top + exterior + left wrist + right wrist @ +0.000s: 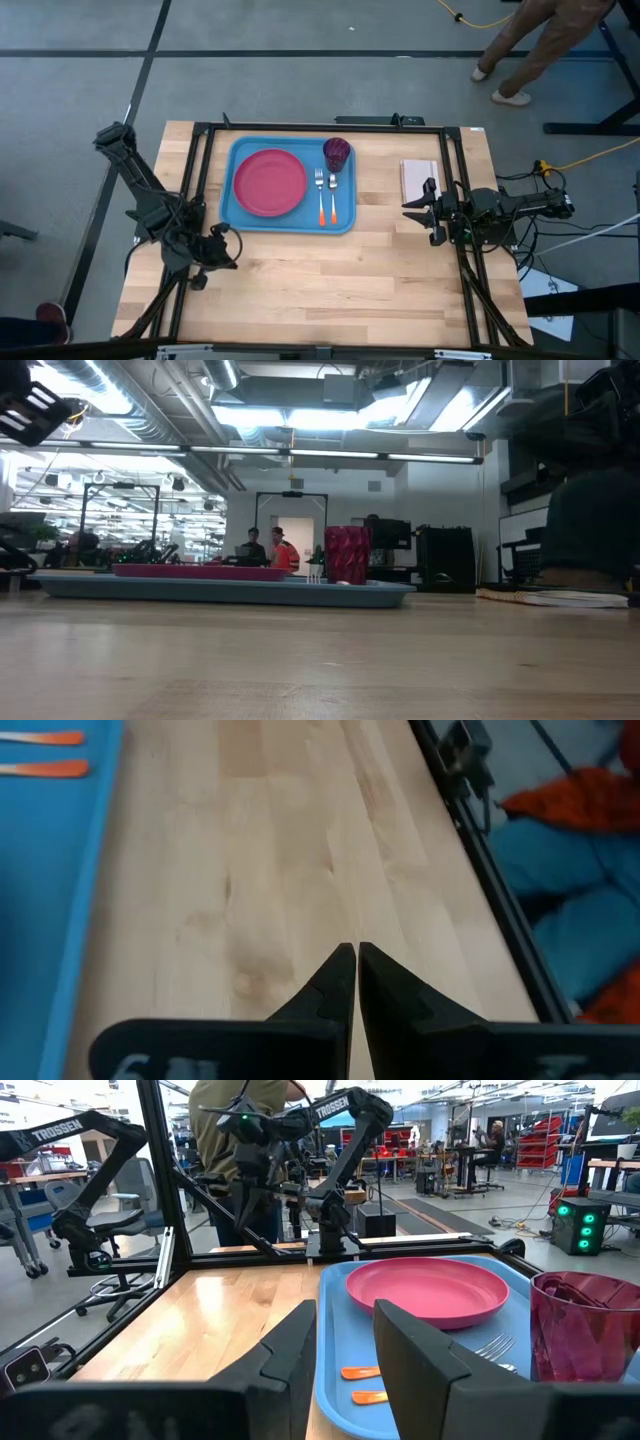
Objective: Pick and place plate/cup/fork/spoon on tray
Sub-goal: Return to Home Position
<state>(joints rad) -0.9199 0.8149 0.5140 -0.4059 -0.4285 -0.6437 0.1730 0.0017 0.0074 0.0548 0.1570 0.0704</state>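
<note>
The light-blue tray point(345, 222) lies on the far middle of the table. The pink-red plate point(270, 182) lies flat in its left half. The maroon cup point(337, 153) stands upright in its far right corner. The fork and spoon point(326, 195) lie side by side right of the plate, orange handle ends toward the near edge; the fork's tines show in the right wrist view point(492, 1346). My left gripper point(228, 250) is shut and empty over bare wood near the tray's near left corner. My right gripper point(410, 210) is open and empty right of the tray, pointing at it.
A small white pad point(420, 178) lies on the table just beyond my right gripper. A black frame point(300, 128) runs along the table's edges. A person stands on the floor beyond the far right corner point(530, 50). Bare wood point(330, 290) fills the near half.
</note>
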